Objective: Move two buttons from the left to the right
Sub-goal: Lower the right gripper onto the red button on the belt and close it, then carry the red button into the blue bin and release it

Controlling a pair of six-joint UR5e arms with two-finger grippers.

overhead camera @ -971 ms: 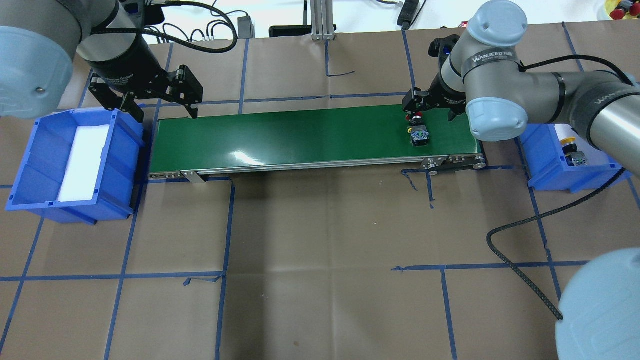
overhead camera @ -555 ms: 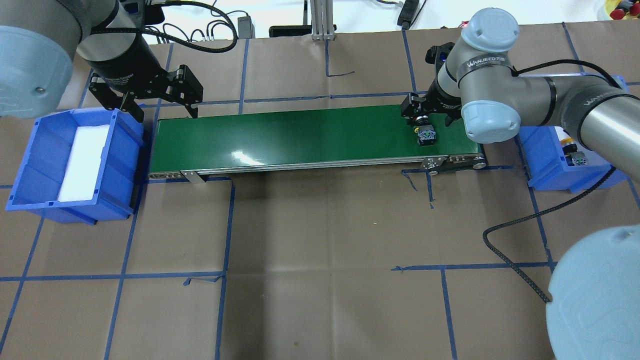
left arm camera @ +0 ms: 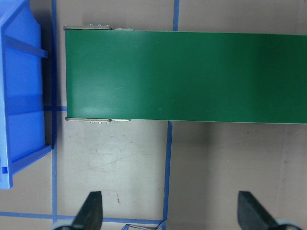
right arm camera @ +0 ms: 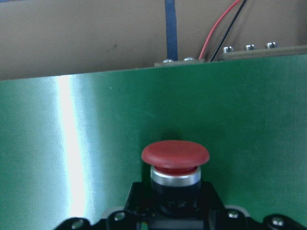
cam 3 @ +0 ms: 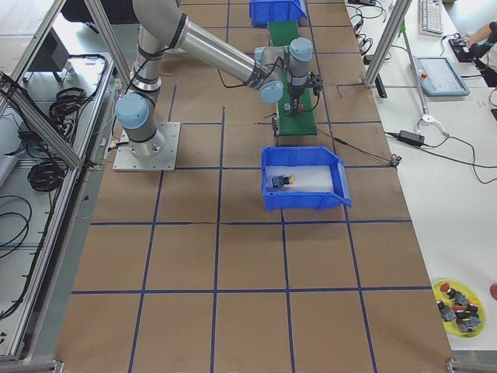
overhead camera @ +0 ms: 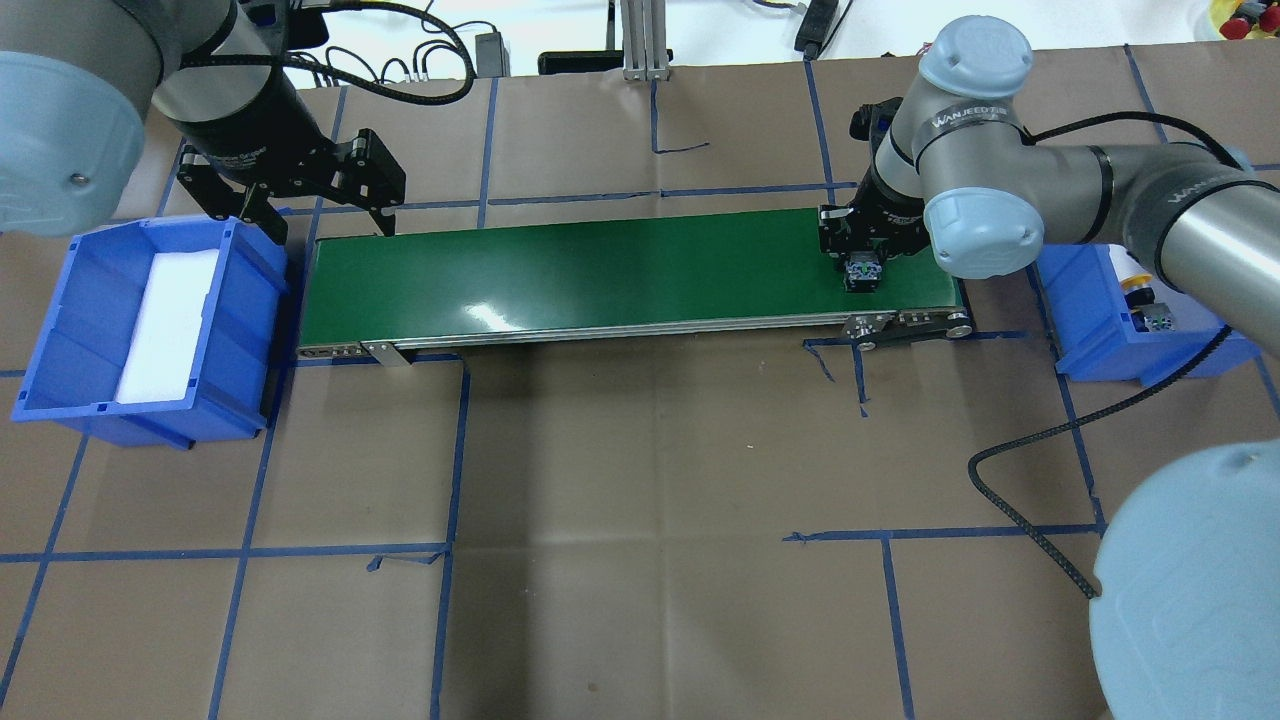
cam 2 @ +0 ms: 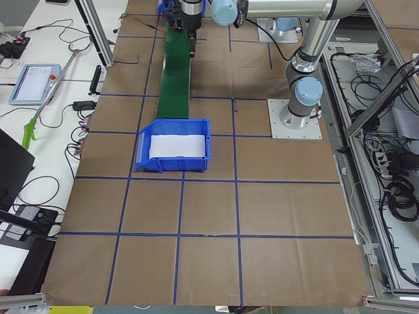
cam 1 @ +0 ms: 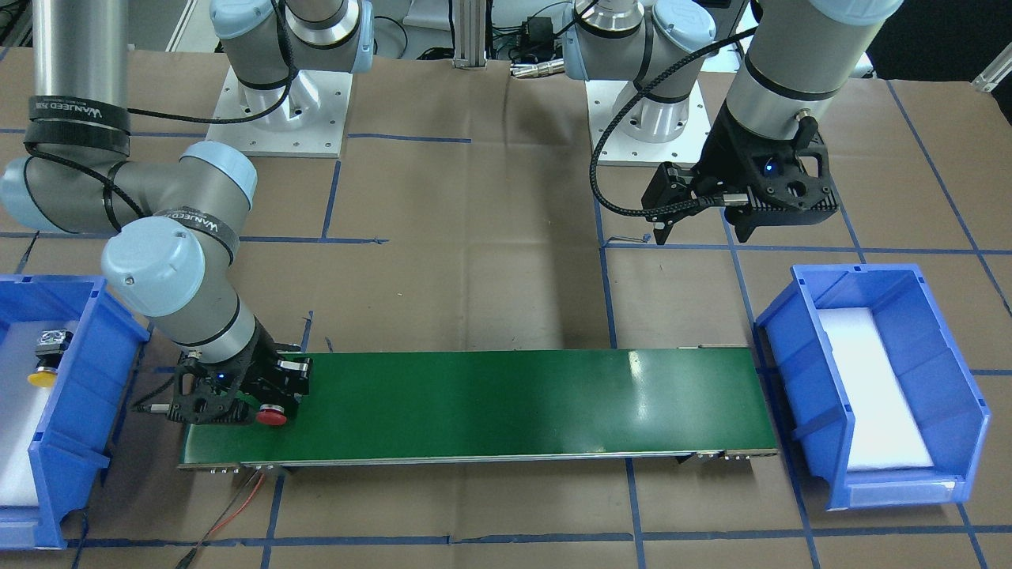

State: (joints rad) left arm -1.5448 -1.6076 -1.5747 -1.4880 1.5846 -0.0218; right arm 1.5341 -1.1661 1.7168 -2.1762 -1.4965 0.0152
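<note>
The red button point(right arm camera: 175, 155) lies on its side at the right end of the green conveyor belt point(overhead camera: 600, 270), its cap point(cam 1: 271, 416) pointing away from the robot and its grey-green rear block point(overhead camera: 862, 270) toward it. My right gripper point(overhead camera: 862, 250) is down on the belt and shut on the button's black body. The yellow button point(overhead camera: 1140, 285) rests on white foam in the right blue bin point(overhead camera: 1090, 320), also seen as yellow button point(cam 1: 41, 371). My left gripper point(overhead camera: 330, 228) hangs open and empty above the belt's left end, beside the left blue bin point(overhead camera: 60, 330).
The left bin holds only a white foam pad point(overhead camera: 165, 325). A black cable point(overhead camera: 1010, 500) loops over the table near the right arm. A yellow dish of spare buttons point(cam 3: 458, 299) sits at the table's near corner in the exterior right view.
The red button rode rightward along the belt. My right gripper came down over it and its jaws narrowed onto the body. The left arm stayed still.
</note>
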